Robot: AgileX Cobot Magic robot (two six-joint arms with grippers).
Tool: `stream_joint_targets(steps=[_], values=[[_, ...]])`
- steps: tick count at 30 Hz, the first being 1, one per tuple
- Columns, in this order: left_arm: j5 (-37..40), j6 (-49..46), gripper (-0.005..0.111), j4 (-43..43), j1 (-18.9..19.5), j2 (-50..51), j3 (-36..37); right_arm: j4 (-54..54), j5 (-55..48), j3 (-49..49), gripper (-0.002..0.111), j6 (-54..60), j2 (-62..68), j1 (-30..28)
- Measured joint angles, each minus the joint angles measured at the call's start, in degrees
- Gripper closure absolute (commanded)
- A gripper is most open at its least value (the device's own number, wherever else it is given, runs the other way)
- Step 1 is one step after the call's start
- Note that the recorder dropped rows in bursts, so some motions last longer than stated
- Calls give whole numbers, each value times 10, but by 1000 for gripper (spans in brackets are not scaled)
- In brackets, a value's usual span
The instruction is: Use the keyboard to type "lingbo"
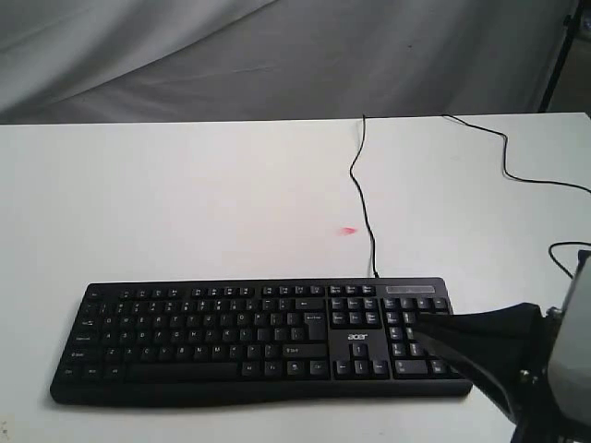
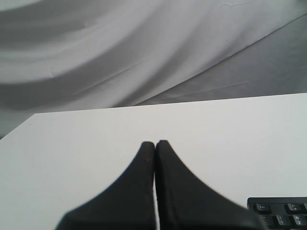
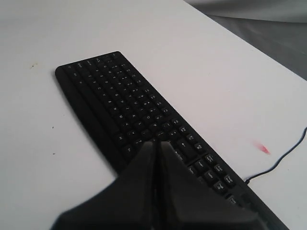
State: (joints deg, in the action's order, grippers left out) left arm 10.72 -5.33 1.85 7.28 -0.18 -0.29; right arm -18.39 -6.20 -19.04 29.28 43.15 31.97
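The wide black keyboard (image 1: 259, 337) with white legends and an "acer" logo lies along the near side of the white table; its thin cable (image 1: 362, 198) runs toward the far edge. My right gripper (image 1: 416, 325) is shut, empty, its black tip over the number pad at the keyboard's right end. In the right wrist view the keyboard (image 3: 124, 103) stretches away from the shut right gripper (image 3: 157, 142). My left gripper (image 2: 155, 142) is shut and empty above bare table, with only a keyboard corner (image 2: 280, 211) showing beside it. The left gripper is out of the exterior view.
A small red mark (image 1: 347, 231) sits on the white table (image 1: 185, 203) behind the keyboard. A second black cable (image 1: 517, 166) crosses the far right of the table. Grey cloth (image 1: 277, 55) hangs behind the table's far edge.
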Motion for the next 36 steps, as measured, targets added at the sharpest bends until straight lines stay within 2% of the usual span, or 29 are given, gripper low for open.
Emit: stream_joint_targets(steps=[10,14,20,26,29,36], values=[[0,0,106,0,0,0,0,-1,-1,0,108,-1,-47,-11],[0,0,106,0,0,0,0,-1,-23,0,108,-1,-139,-65],[0,0,106,0,0,0,0,-1,-72,13,108,-1,-304,-190],[0,0,106,0,0,0,0,-1,-86,51,108,-1,-399,-314],[0,0,106,0,0,0,0,-1,-87,71,108,-1,-419,-345],[0,0,106,0,0,0,0,-1,-89,81,108,-1,-420,-354]])
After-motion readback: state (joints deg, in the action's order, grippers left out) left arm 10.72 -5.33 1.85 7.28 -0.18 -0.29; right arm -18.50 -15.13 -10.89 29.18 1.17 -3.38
